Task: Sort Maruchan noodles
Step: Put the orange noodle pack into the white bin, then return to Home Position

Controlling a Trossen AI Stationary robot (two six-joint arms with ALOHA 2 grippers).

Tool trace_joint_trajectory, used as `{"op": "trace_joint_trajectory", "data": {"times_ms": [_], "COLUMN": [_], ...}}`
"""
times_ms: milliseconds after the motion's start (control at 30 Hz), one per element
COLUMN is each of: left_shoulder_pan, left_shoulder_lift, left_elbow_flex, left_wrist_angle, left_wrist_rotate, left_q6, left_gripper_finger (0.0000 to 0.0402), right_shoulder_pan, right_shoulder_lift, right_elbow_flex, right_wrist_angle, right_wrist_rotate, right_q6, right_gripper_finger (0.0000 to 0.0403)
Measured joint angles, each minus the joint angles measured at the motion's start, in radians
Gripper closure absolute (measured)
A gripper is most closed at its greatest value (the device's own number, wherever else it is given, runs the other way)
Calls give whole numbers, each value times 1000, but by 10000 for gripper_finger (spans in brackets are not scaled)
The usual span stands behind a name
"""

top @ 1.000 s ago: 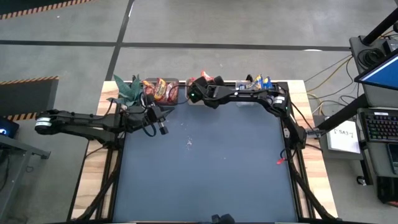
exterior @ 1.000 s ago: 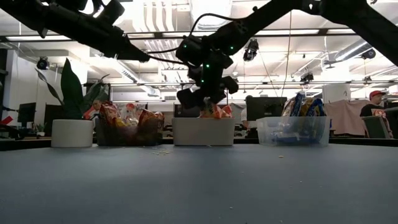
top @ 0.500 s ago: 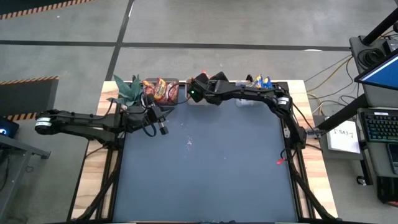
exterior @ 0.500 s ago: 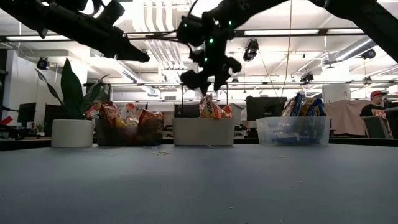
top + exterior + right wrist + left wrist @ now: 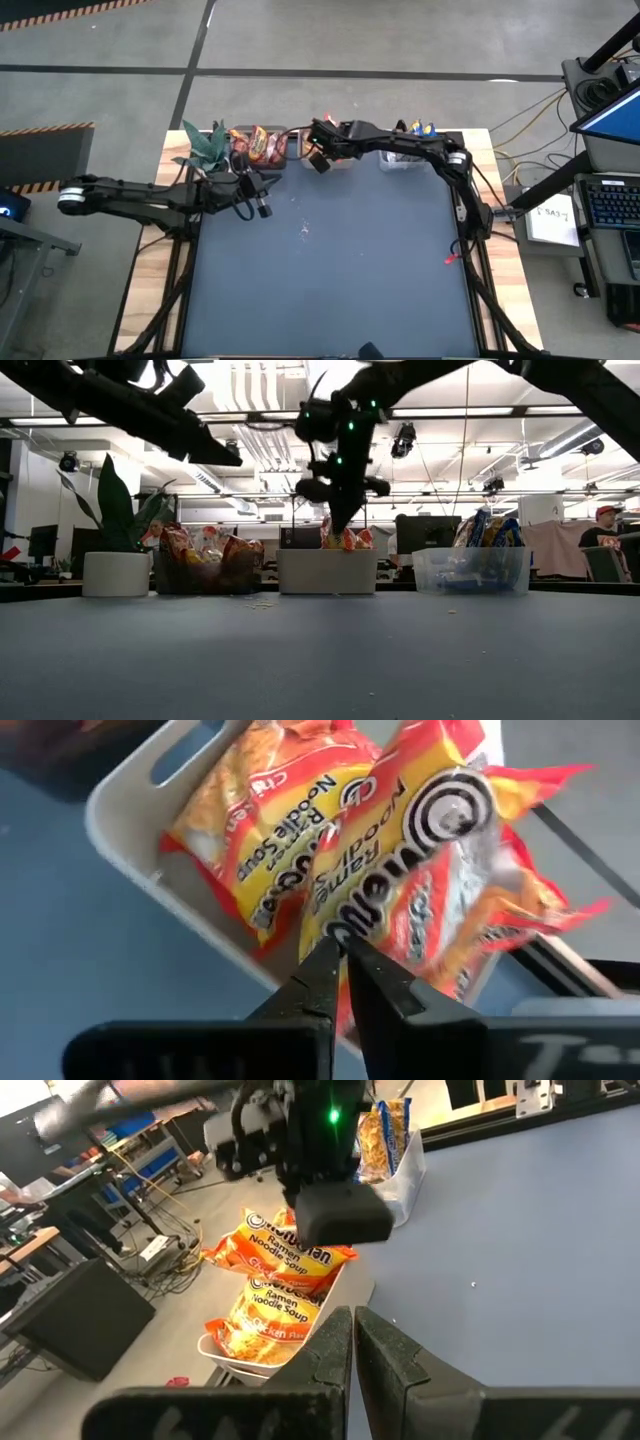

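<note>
Fingers of the right gripper [image 5: 340, 955] are pressed together with nothing between them, and they hang just above the white bin [image 5: 130, 840] at the middle of the table's far edge. In the right wrist view the fingertips point at two orange noodle packets [image 5: 400, 870] that stand on edge in that bin, leaning on each other; whether the tips touch the wrapper cannot be told. From the low view the right gripper [image 5: 335, 510] sits directly over the bin [image 5: 327, 571], its dark body covering part of the packets [image 5: 340, 538] behind it.

To one side of the white bin stands a dark bin [image 5: 262, 145] holding dark red packets [image 5: 205, 550], and beyond that a potted plant [image 5: 205, 142] in a white pot at the table's far left corner. To the other side stands a clear bin [image 5: 470, 570] with blue-and-yellow packets [image 5: 495, 530] upright in it.

The left gripper [image 5: 258, 205] waits over the blue table [image 5: 330, 270], near the dark bin, its fingers [image 5: 330, 1350] closed on nothing and aimed toward the white bin. In the left wrist view the right arm's wrist block stands in front of the orange packets [image 5: 285, 1265] and hides their upper part.

A few pale crumbs [image 5: 304, 229] lie on the table's middle. A red scrap [image 5: 452, 260] lies by the right edge.
</note>
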Motion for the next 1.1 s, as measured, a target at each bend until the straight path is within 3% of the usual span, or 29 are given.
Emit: {"op": "trace_joint_trajectory", "data": {"times_ms": [433, 633, 800, 967, 1100], "left_shoulder_pan": [0, 0, 0, 0, 0], "left_shoulder_lift": [10, 10, -24, -147, -294], "left_elbow_flex": [0, 0, 0, -19, -75], "left_wrist_angle": [1, 7, -91, -200, -201], "left_wrist_rotate": [0, 9, 149, 274, 370], "left_q6": [0, -4, 7, 7, -21], "left_gripper_finger": [402, 402, 402, 402, 402], "right_shoulder_pan": [-11, 0, 65, 162, 218], "right_shoulder_lift": [3, -12, -100, -249, -422], "right_elbow_flex": [-220, -201, -202, -424, -690], "right_wrist_angle": [327, 251, 225, 422, 686], "right_wrist_rotate": [-40, -40, -36, -54, -174], "right_q6": [49, 62, -64, -257, -447], "right_gripper_finger": [394, 394, 394, 394, 394]}}
